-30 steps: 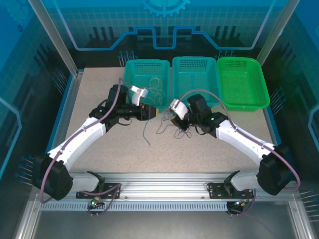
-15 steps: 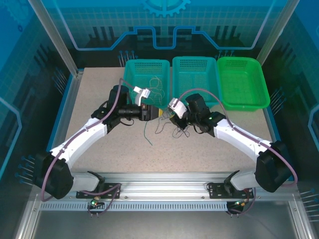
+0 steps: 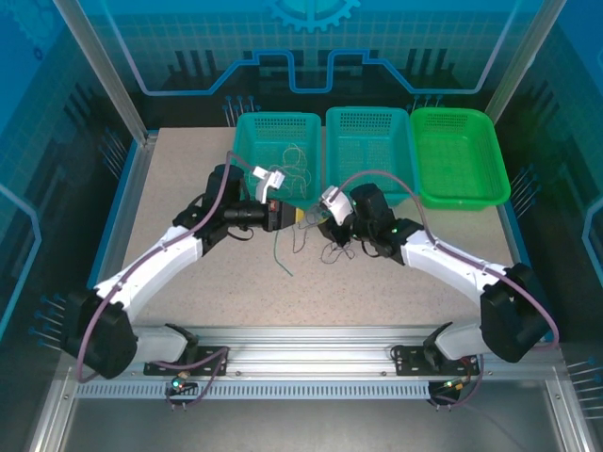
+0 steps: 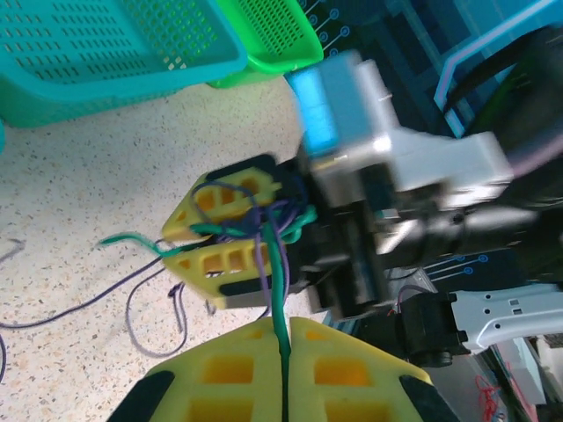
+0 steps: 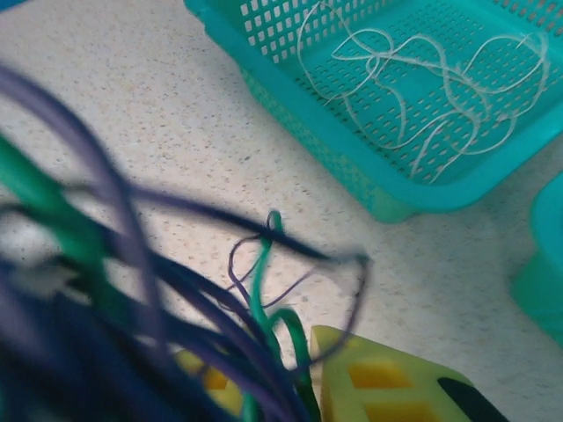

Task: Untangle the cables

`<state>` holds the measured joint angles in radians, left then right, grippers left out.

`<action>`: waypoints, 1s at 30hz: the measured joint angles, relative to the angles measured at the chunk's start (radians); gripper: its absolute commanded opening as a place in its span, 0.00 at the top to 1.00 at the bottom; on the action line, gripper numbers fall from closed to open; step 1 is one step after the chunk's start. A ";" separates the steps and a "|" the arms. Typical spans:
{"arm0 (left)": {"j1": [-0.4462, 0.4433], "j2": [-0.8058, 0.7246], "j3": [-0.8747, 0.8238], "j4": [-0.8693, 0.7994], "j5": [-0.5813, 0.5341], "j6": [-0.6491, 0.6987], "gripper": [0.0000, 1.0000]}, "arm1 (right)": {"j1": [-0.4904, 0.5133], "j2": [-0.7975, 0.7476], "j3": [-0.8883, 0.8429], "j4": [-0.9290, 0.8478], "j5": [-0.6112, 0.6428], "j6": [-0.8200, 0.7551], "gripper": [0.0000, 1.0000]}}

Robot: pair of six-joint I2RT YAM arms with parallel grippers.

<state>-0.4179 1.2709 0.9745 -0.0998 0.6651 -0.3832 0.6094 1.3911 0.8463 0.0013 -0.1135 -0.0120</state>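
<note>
Snapped together since half a second back: left gripper (image 4: 283, 327), fingers now pressed on green cable (image 4: 280, 281). Right arm also edged a touch leftward, leaving both grippers nearly nose to nose over mid-desk (image 3: 188, 169).

Right gripper (image 4: 171, 244): fingers a crack apart, green cable and purple cables (image 4: 70, 308) looped through and around the tips. Pinched or merely snagged, cannot tell.

Key relation: knot dead ahead of left gripper, sitting on right gripper's tips. Only a short stretch of green cable along the line between the two, its tail trailing down the desk toward the near edge. Left arm nearer that tail. Probably calls for pulling apart along that line, hauling green clear of purple.

Count: two grippers; three baskets — left teal basket (image 3: 278, 116), mid teal basket (image 3: 367, 110), green basket (image 3: 450, 111). One green cable. Purple cables at least two, exact number unclear. Pale cables (image 5: 422, 79) one curly bunch, lying in left teal basket.
</note>
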 measured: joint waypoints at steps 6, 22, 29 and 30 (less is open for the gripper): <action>0.003 -0.104 -0.003 0.014 -0.090 0.004 1.00 | -0.016 0.117 -0.245 0.148 0.089 0.307 0.70; -0.001 0.044 -0.101 0.070 -0.101 -0.011 1.00 | -0.021 -0.199 -0.222 0.103 -0.107 0.237 0.25; -0.017 0.057 -0.101 0.092 -0.100 -0.011 1.00 | -0.021 -0.140 -0.141 0.164 -0.150 0.246 0.35; -0.017 0.057 -0.101 0.092 -0.099 -0.011 1.00 | -0.021 -0.117 -0.135 0.188 -0.145 0.256 0.37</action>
<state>-0.4351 1.3281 0.8730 -0.0082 0.5663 -0.3946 0.5880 1.2739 0.7113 0.1898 -0.2588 0.2440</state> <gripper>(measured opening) 0.073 0.656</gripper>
